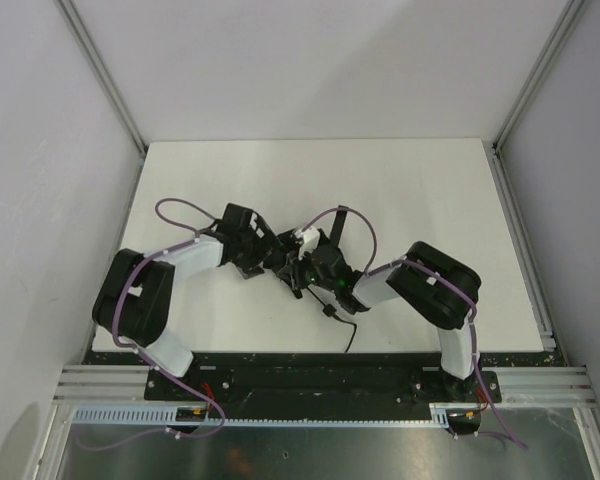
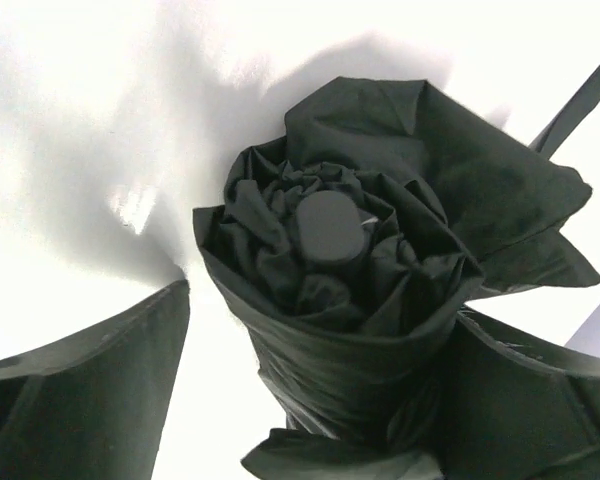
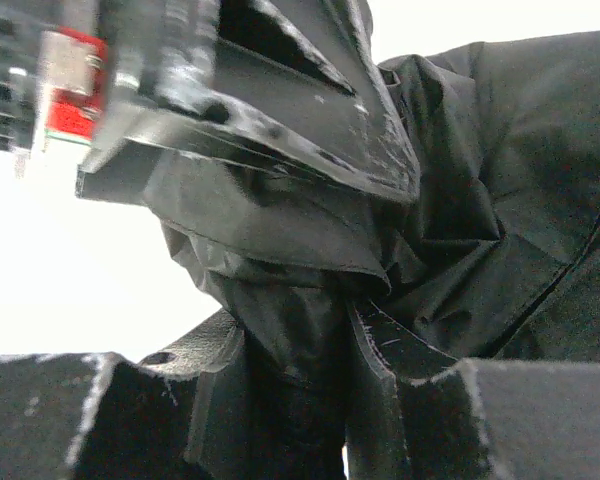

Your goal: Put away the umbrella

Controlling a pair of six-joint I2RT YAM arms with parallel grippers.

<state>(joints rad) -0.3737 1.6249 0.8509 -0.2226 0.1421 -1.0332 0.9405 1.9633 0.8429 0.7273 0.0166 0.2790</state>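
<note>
The umbrella (image 2: 360, 300) is a rolled bundle of black fabric, seen end-on in the left wrist view with its round cap (image 2: 330, 225) facing the camera. My left gripper (image 2: 320, 315) is open around it: the right finger (image 2: 540, 400) touches the fabric, and white table shows between the left finger (image 2: 80, 390) and the bundle. My right gripper (image 3: 295, 350) is shut on a fold of the umbrella (image 3: 480, 180) fabric. From above, both grippers (image 1: 258, 252) (image 1: 302, 262) meet at mid-table with the umbrella (image 1: 282, 250) between them. Its thin black cord (image 1: 342, 325) trails toward the near edge.
The white table (image 1: 400, 190) has grey walls on three sides and metal frame posts (image 1: 100, 70) at the back corners. The left gripper's body (image 3: 240, 90) hangs close above the fabric in the right wrist view. A black strap (image 2: 580, 100) crosses the left wrist view's top right.
</note>
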